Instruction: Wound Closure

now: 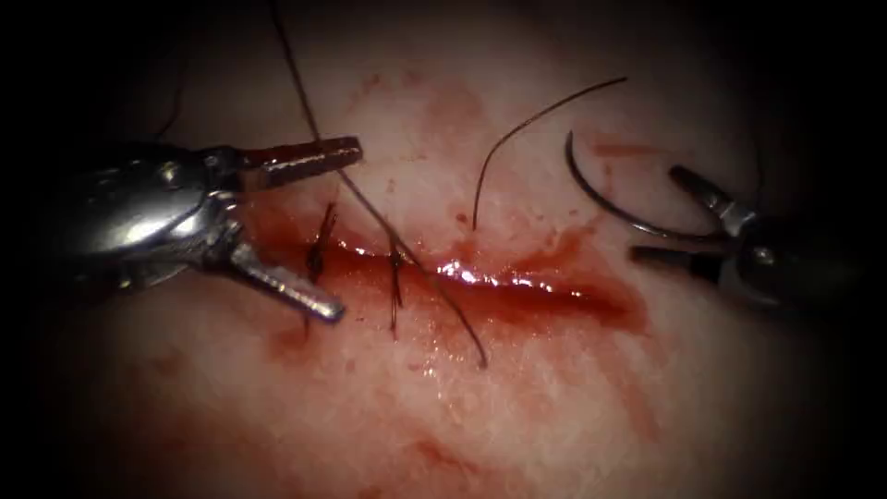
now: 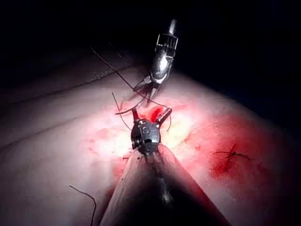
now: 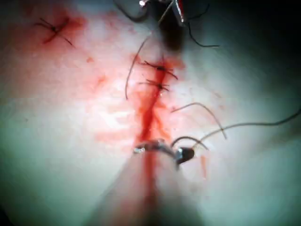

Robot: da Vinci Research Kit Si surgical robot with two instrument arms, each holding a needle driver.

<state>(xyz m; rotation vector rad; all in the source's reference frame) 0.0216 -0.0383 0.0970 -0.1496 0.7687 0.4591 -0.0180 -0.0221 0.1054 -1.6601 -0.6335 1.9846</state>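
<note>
The cut (image 1: 517,286) runs across the tissue (image 1: 517,407), wet with red fluid. Two knotted stitches (image 1: 319,248) (image 1: 395,277) cross its left part. My left tool (image 1: 343,229) stands open wide over the left stitch and holds nothing. On the right of the cut, the curved needle (image 1: 601,199) lies outside the tissue with its point up. Its tail end sits between the spread jaws of my right tool (image 1: 667,214), which looks open. The right wrist view shows the right tool (image 3: 162,150) and the needle (image 3: 188,140).
A long thread (image 1: 370,208) runs from the top past the left tool's upper jaw and across the cut. A second strand (image 1: 517,129) curves above the cut. An older stitch (image 2: 231,154) sits apart from the cut. In the left wrist view the right tool (image 2: 146,89) is beyond the left tool (image 2: 149,115).
</note>
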